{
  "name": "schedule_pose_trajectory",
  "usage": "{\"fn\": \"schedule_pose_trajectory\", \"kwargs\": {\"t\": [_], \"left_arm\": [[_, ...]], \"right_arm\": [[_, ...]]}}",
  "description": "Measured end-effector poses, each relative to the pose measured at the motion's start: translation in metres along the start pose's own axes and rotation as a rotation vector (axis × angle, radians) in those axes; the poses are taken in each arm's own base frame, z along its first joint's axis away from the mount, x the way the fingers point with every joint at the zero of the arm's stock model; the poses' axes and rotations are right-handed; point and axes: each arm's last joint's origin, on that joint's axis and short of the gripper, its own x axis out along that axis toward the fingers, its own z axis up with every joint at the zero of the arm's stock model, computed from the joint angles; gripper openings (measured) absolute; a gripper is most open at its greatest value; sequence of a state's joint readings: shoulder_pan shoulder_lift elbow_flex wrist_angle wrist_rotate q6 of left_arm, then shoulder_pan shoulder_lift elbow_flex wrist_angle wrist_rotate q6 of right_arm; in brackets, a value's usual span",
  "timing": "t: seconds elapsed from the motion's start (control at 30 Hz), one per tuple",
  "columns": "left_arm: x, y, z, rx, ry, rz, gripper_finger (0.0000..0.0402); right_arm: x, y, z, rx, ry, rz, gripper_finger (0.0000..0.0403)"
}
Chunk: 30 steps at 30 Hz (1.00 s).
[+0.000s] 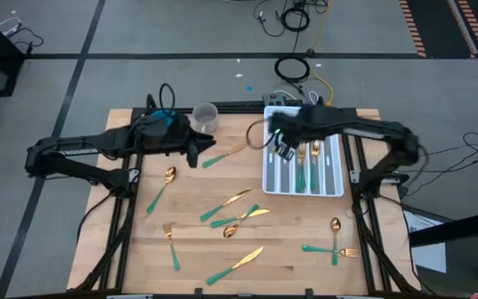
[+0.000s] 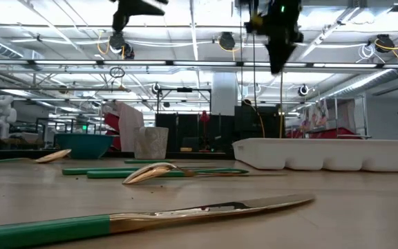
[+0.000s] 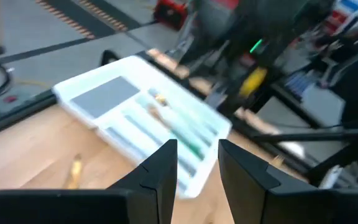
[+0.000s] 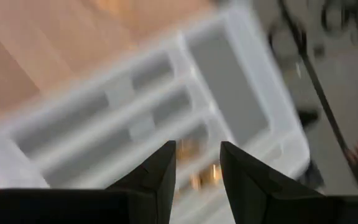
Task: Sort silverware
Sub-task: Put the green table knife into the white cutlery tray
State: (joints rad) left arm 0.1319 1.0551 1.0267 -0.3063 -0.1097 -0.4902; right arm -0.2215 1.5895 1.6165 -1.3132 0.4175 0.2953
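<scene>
Your right gripper [image 1: 285,149] hangs over the white tray's [image 1: 272,184] left slots, fingers [image 4: 160,171] slightly apart and holding nothing, as far as the blur shows. Gold-and-teal silverware [image 1: 305,166] lies in the tray's middle slots. Your left gripper [image 1: 196,154] moves high above a fork [image 1: 226,154], fingers [image 3: 160,165] apart. Loose pieces [image 1: 235,218] scatter the bare wooden table [image 1: 123,249].

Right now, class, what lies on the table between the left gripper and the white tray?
In the high view, one gold-headed, teal-handled utensil lies on bare wood between the left gripper and the white tray.
</scene>
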Motion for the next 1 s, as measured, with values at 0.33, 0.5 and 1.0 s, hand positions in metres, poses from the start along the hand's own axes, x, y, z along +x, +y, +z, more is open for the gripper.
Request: {"fn": "schedule_pose_trajectory", "kwargs": {"t": [0.33, 0.5, 1.0], "left_arm": [[0.018, 0.028, -0.025, 0.015, 0.265, 0.241, 0.0123], [0.019, 0.036, -0.035, 0.046, 0.386, 0.306, 0.0123], [-0.044, 0.035, -0.040, -0.100, 0.440, 0.362, 0.0123]], "right_arm": [[-0.070, -0.036, -0.007, -0.061, -0.439, 0.070, 0.0118], [-0.046, -0.016, 0.013, -0.327, -0.431, 0.140, 0.0126], [0.105, 0.033, 0.097, -0.530, -0.497, 0.580, 0.0142]]}}
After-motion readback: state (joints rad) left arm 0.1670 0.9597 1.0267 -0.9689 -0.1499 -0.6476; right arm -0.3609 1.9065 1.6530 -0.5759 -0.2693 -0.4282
